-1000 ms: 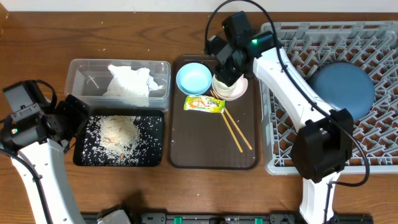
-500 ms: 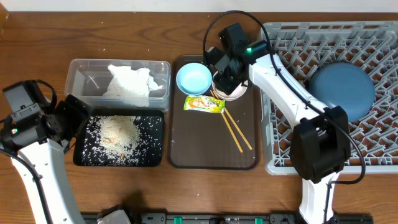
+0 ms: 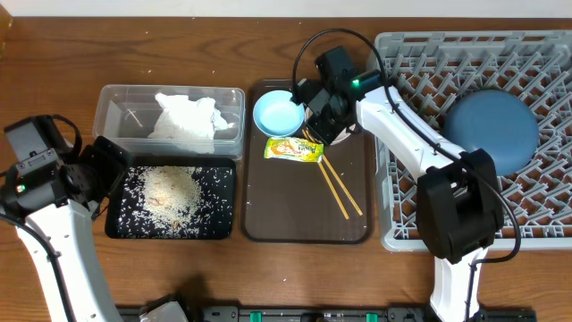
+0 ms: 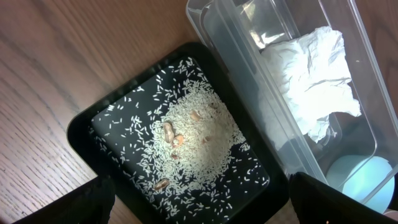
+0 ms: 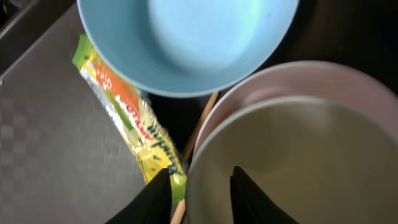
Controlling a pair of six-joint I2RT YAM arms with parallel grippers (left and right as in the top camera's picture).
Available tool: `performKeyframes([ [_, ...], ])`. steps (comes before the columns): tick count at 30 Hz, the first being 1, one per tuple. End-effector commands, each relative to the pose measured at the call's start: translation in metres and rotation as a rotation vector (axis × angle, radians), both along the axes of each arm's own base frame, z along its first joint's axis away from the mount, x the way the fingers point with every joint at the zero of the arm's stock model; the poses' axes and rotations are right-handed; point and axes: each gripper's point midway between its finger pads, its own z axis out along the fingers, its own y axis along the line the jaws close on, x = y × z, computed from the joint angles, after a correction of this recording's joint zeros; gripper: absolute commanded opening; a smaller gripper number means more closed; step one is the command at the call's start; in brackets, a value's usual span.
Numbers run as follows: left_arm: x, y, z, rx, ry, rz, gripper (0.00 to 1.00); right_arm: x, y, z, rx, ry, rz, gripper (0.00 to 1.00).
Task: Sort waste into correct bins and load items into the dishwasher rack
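Right gripper (image 5: 199,182) is partly open, astride the rim of the cream cup (image 5: 298,168): one finger outside, one inside, no firm pinch visible. Cup sits nested in the white bowl (image 5: 323,78) at the far-right corner of the brown serving tray (image 3: 268,215).

Prob. light, rigid, glazed and so slippery (chippable too). A rim pinch looks the sensible hold, w/ a straight-up lift.

Tight quarters: light-blue bowl (image 5: 186,37) just beside, snack wrapper (image 5: 124,118) and chopsticks (image 3: 338,190) near. Open room lies twd the dishwasher rack (image 3: 536,54).

Left gripper (image 4: 208,190) is wide open, empty, over the black tray (image 4: 81,124) on the desk.
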Motion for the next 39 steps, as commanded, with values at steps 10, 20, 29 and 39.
performKeyframes([
  [10,0.001,0.003,0.006,0.014,-0.011,0.002,0.92,0.006,0.003,0.010,0.002,-0.039,0.001,0.19],
  [20,0.001,0.003,0.006,0.014,-0.011,0.002,0.92,0.021,0.010,0.056,0.061,-0.130,-0.025,0.01],
  [29,0.001,0.003,0.006,0.014,-0.011,0.002,0.92,0.044,-0.033,0.172,0.226,-0.326,-0.172,0.01],
  [39,0.001,0.003,0.006,0.014,-0.011,0.002,0.92,0.061,-0.107,0.185,0.667,-0.134,-0.185,0.01],
])
